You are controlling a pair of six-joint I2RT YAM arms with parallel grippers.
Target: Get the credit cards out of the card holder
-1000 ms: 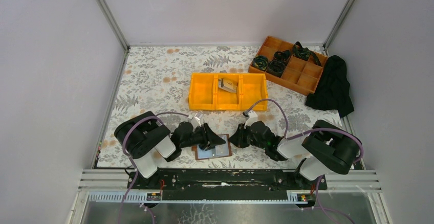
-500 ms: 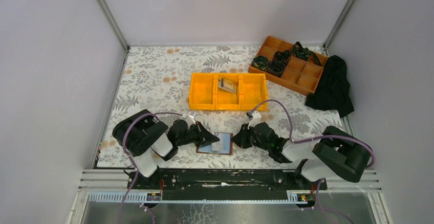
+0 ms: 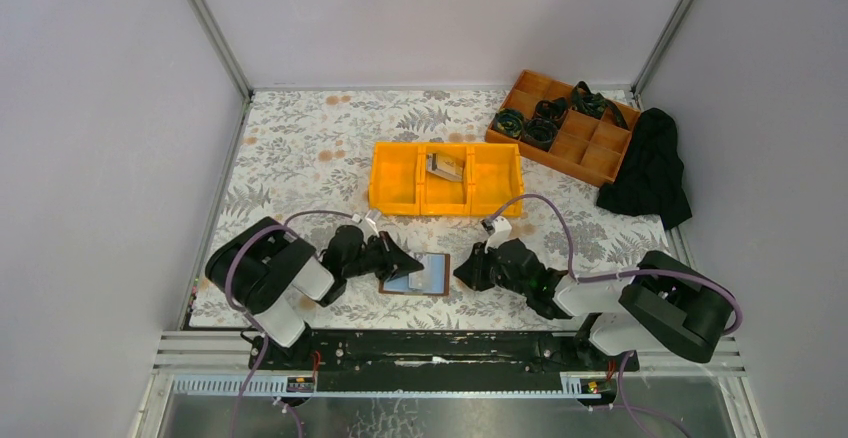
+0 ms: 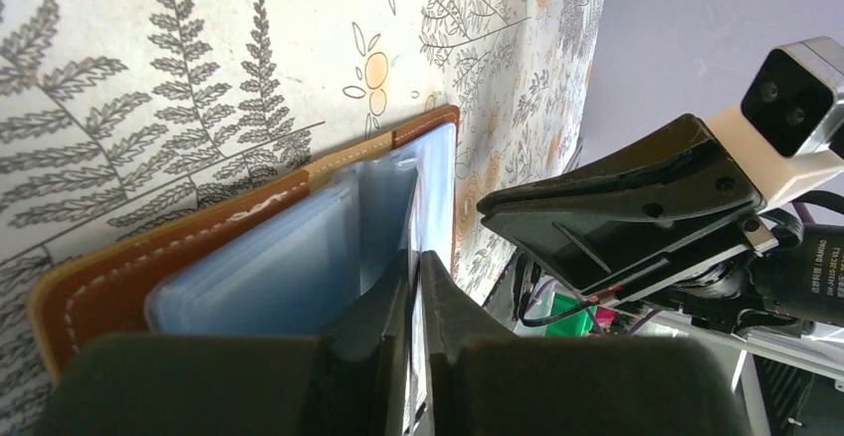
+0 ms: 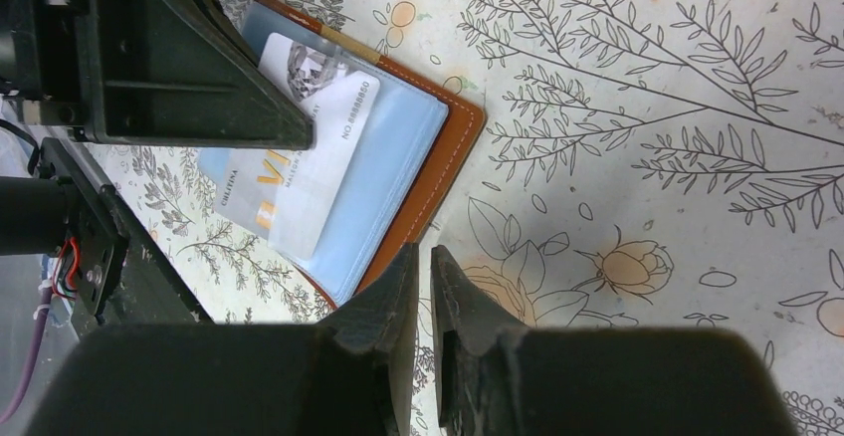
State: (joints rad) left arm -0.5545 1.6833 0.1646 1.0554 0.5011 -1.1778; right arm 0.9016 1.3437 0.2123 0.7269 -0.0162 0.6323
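Note:
The brown leather card holder point(image 3: 441, 276) lies open on the flowered cloth near the front edge, its pale blue sleeves point(image 5: 383, 172) facing up. A whitish credit card point(image 5: 299, 162) with orange lettering lies askew across the sleeves, partly out of one. My left gripper point(image 4: 415, 255) is shut on a thin edge that I take for this card, at the holder's left side point(image 3: 400, 261). Just off the holder's brown right edge point(image 5: 453, 147), my right gripper point(image 5: 424, 249) has its jaws nearly together with nothing between them.
A yellow three-compartment bin point(image 3: 395, 183) stands behind the holder, with a small object point(image 3: 444, 166) in its middle compartment. A wooden divided tray point(image 3: 592, 148) with dark rolls is at the back right, beside a black cloth point(image 3: 650, 168). Grey walls close in both sides.
My left gripper has closed from partly open onto the card edge. The holder has slid a little away from the front edge, and my left gripper moved with it.

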